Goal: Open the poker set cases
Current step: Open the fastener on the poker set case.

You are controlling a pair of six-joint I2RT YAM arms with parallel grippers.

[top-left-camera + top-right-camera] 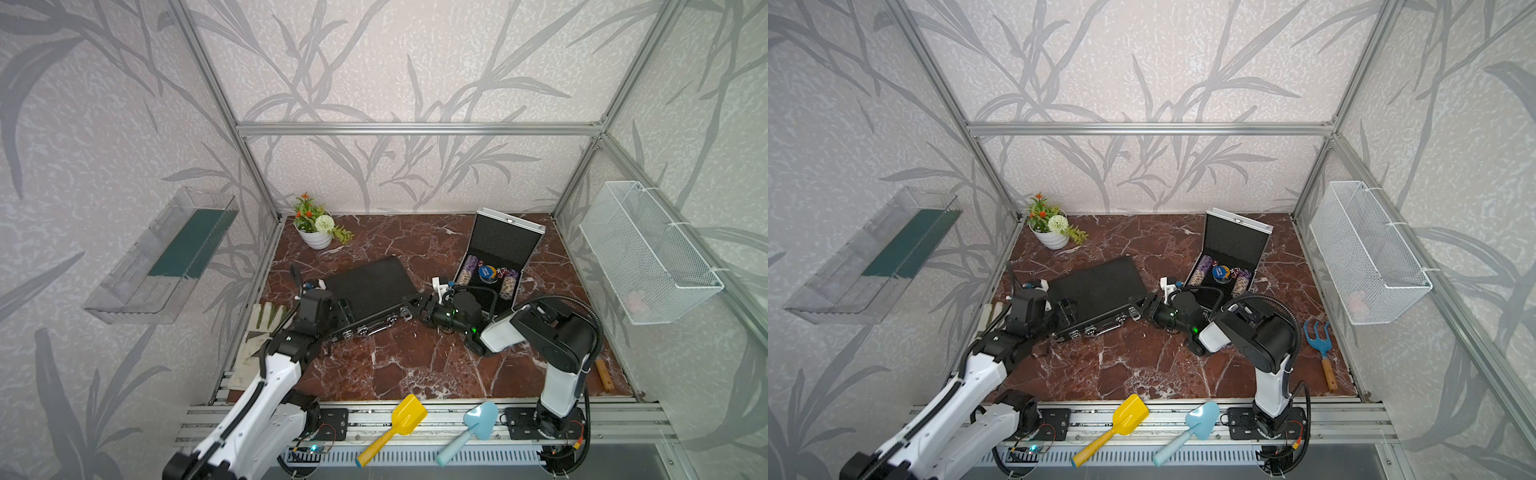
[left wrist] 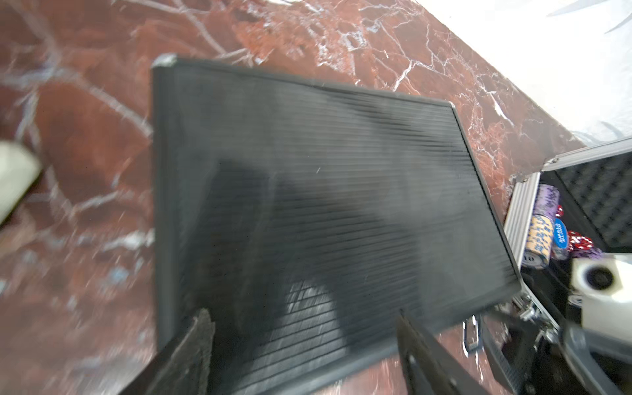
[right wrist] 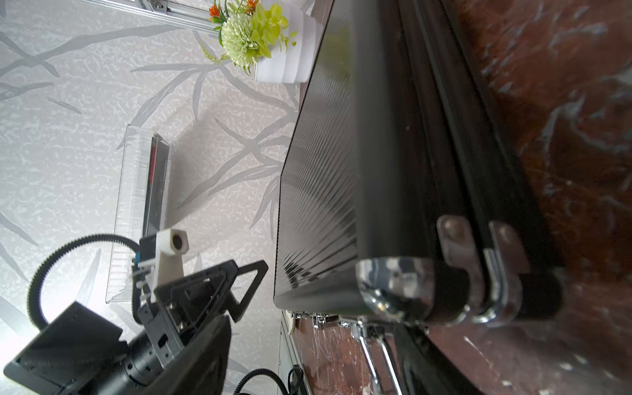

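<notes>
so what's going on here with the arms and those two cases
The silver case already stands open, chips showing inside. The black ribbed case lies flat with its lid down, and both robot arms are at it. The left gripper is over one end, fingers apart. The right gripper is at the opposite front corner, and whether it grips anything is unclear.
</notes>
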